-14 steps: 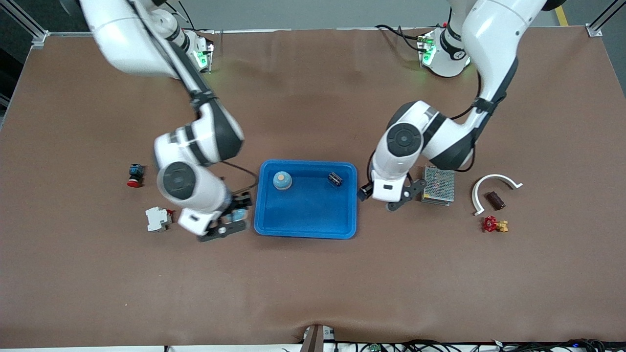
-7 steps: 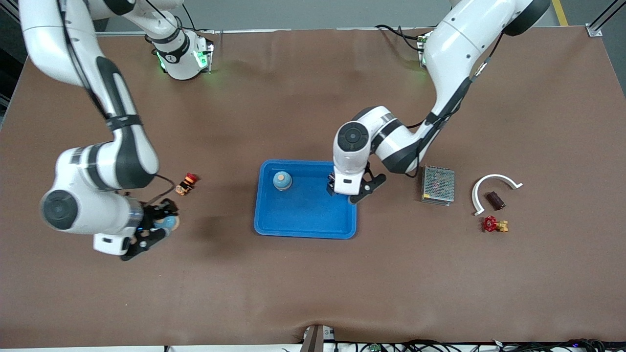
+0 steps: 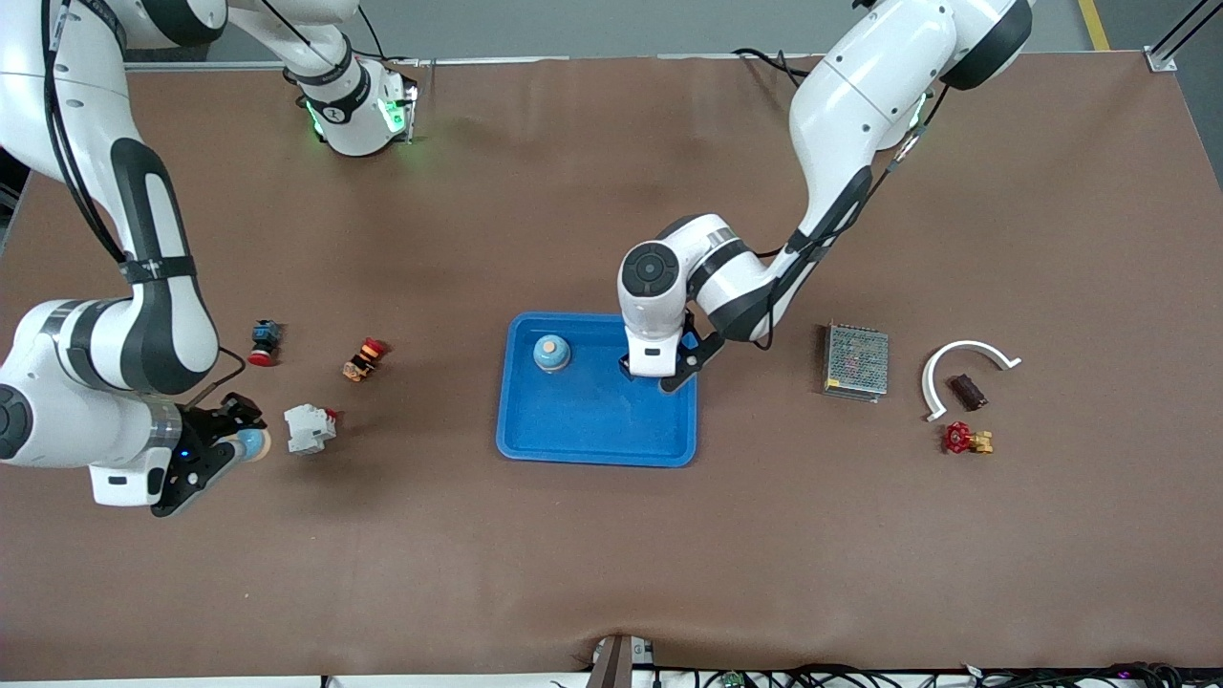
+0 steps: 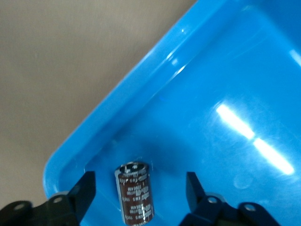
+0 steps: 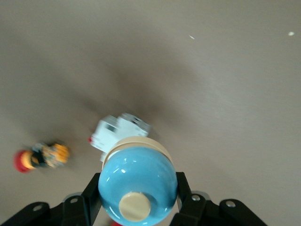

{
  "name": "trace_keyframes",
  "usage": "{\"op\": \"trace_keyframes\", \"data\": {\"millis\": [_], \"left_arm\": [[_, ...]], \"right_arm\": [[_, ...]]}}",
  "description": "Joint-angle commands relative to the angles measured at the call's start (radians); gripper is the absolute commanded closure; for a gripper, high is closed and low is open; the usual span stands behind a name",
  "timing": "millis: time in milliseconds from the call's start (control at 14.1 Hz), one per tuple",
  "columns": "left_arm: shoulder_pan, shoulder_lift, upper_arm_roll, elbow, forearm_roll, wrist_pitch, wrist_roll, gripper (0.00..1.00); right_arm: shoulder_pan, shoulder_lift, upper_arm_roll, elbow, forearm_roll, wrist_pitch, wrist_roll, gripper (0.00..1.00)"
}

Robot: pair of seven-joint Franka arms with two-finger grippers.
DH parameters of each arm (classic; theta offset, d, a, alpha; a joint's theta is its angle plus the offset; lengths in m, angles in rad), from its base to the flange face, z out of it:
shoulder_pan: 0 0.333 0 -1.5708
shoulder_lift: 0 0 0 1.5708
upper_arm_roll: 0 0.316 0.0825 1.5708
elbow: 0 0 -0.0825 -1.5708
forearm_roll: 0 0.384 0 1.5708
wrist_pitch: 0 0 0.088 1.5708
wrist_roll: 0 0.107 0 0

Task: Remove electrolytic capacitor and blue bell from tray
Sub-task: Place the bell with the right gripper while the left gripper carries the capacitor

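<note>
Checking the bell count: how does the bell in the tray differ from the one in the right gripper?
The bell in the tray rests on the blue tray floor, untouched; the held bell is clamped in the right gripper, above bare table beside the white breaker. The tray bell stands upright; the held bell is about upright too. Both have a light blue dome with a tan knob.

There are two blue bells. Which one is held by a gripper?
The blue bell in the right gripper, near the white breaker; the other bell sits free in the tray.
</note>
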Motion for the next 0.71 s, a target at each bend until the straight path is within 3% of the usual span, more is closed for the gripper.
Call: {"op": "trace_keyframes", "data": {"millis": [0,212,283,425,637], "left_arm": [[-0.035,0.017,0.026,0.032,0.019,-0.01,-0.056,0.25],[-0.041,0.017,0.026,0.03,0.021,-0.01,-0.059,0.44],[-0.042,0.019,0.026,0.028,0.019,-0.01,-0.059,0.58],[-0.042,0.011,0.024,0.032,0.013,-0.01,-0.058,0.97],[-0.02,-0.026,0.026,0.035,0.025,-0.019,-0.045,1.0]], "right_arm": [[-0.053,0.017,0.014,-0.035,-0.025,0.077,-0.141,0.61],[-0.078,0.044,0.014,-0.078,-0.028,0.172,-0.231,0.61],[-0.084,0.052,0.014,-0.098,-0.03,0.209,-0.251,0.61],[-0.099,0.084,0.014,-0.105,-0.028,0.264,-0.279,0.6],[-0.105,0.123,0.014,-0.108,-0.028,0.296,-0.281,0.59]]}}
